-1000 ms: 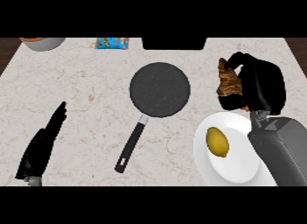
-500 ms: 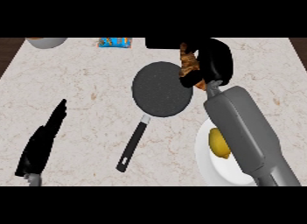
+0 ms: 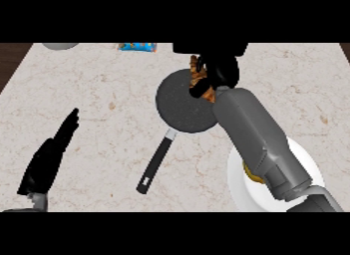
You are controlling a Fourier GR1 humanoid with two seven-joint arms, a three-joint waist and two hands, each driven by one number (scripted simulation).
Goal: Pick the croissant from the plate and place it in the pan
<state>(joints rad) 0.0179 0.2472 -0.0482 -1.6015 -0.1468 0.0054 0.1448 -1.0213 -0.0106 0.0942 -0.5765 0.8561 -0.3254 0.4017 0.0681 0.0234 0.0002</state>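
Head view: left robot hand (image 3: 49,159) lies wide, fingers straight, at the desk's (image 3: 103,84) left side. At the pan's (image 3: 179,109) far right rim, the right robot hand (image 3: 223,69) curls round the croissant (image 3: 199,79), away from the plate (image 3: 307,164).

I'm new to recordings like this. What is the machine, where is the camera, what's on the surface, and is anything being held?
This is one view, taken from a humanoid robot's head and looking steeply down at a kitchen counter. The grey forearms ending in black hands are its arms. The right hand is over the far rim of the dark pan, its fingers curled round a brown croissant. The left hand rests open at lower left. At lower right is a white plate holding a yellow item that I cannot identify, partly hidden by the right forearm. A grey bowl and a blue packet lie at the far edge.
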